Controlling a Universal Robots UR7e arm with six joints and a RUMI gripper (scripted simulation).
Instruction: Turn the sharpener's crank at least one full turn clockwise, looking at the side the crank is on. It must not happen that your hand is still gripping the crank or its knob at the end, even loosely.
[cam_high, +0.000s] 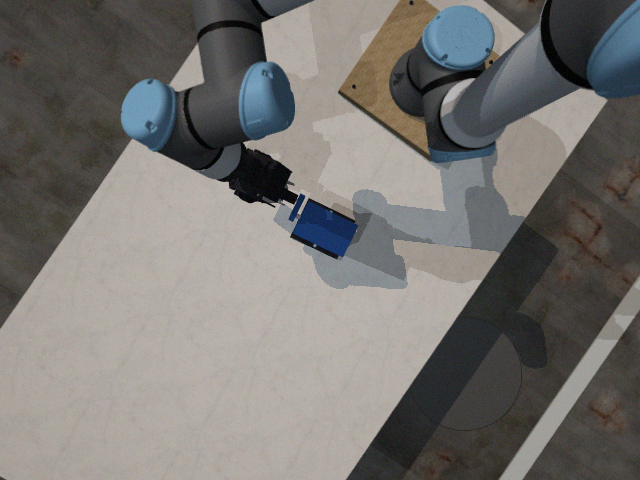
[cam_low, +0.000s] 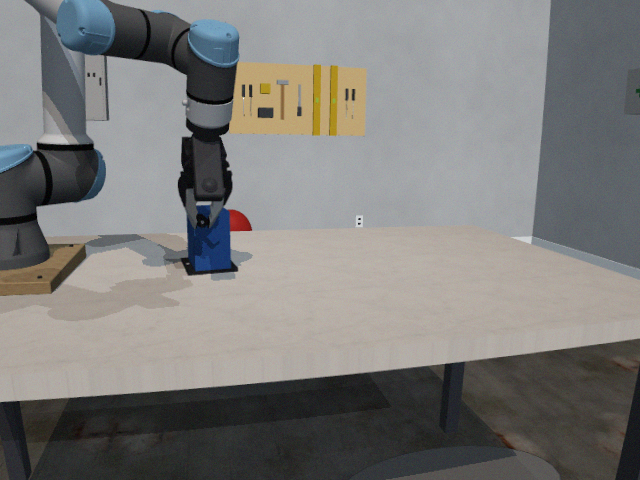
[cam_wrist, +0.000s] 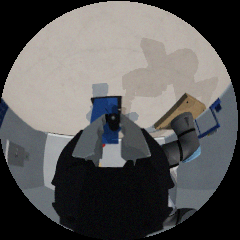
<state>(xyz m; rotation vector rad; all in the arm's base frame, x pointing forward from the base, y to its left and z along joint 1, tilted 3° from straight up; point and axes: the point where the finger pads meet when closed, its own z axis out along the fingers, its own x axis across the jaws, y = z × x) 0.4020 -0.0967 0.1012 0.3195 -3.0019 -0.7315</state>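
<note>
A blue box-shaped sharpener stands on a black base on the table, also in the exterior view and the wrist view. Its blue crank sits on the side facing the arm, with a small dark knob at its end. My gripper comes at it from the crank side and is shut on the crank's knob, seen in the exterior view near the top of the sharpener's face. The fingers close around the knob in the wrist view.
The arm's base stands on a wooden plate at the table's far end. A red round object shows behind the sharpener beyond the table edge. A tool board hangs on the back wall.
</note>
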